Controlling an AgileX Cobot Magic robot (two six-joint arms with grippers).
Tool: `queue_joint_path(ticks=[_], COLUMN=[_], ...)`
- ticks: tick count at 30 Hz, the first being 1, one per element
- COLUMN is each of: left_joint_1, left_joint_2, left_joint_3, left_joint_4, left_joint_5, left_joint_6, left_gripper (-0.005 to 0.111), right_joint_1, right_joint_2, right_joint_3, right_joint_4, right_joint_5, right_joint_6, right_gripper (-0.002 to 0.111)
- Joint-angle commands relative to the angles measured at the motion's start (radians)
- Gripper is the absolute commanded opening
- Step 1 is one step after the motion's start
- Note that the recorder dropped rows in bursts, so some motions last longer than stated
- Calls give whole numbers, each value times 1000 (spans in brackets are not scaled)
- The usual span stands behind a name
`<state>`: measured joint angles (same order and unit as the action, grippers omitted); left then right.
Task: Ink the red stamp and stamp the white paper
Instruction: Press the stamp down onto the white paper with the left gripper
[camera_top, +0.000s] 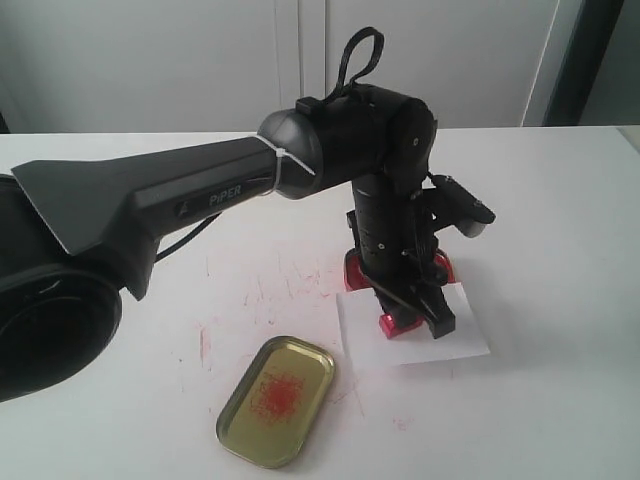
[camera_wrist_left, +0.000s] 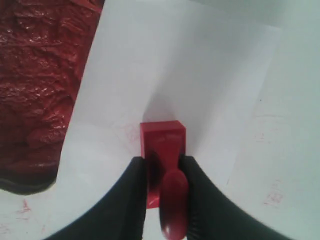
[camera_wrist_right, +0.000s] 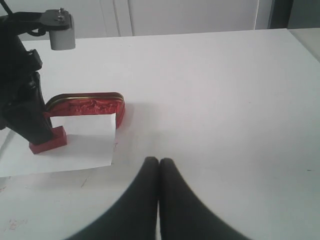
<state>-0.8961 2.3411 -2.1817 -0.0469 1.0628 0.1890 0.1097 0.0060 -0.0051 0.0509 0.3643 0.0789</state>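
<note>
From here I count 1 red stamp (camera_wrist_left: 162, 142), 1 white paper (camera_top: 365, 332), 1 ink tin (camera_wrist_right: 90, 106), 1 gold lid (camera_top: 278, 400), 1 table (camera_top: 560, 200), and 2 grippers: left gripper (camera_wrist_left: 165, 162), right gripper (camera_wrist_right: 159, 163).

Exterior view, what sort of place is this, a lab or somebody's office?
Probably an indoor robot lab bench: a white table smeared with red ink, white cabinet doors behind, a robot arm over it.

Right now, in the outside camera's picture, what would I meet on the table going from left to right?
A gold tin lid → white paper. The red stamp and ink tin overlap the paper, so they are left out.
</note>
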Motion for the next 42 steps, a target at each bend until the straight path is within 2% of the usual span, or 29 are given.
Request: queue_joint_path(ticks=[1,22,42], left_joint_1=[-7,16,16], left_joint_2=[-14,25,17], left_joint_3=[5,5,5], left_joint_4=[-93,-39,-52], left_joint_5=[47,32,10], left_joint_6=[-13,-160,-172], left_gripper=[0,0,0], right_joint_1=[4,4,4], right_joint_2=[-6,-6,-6], right_joint_3=[5,5,5], right_joint_4=[3,1,3], right_joint_5=[-14,-14,-14], right_joint_6=[5,5,5], right_gripper=[0,0,0])
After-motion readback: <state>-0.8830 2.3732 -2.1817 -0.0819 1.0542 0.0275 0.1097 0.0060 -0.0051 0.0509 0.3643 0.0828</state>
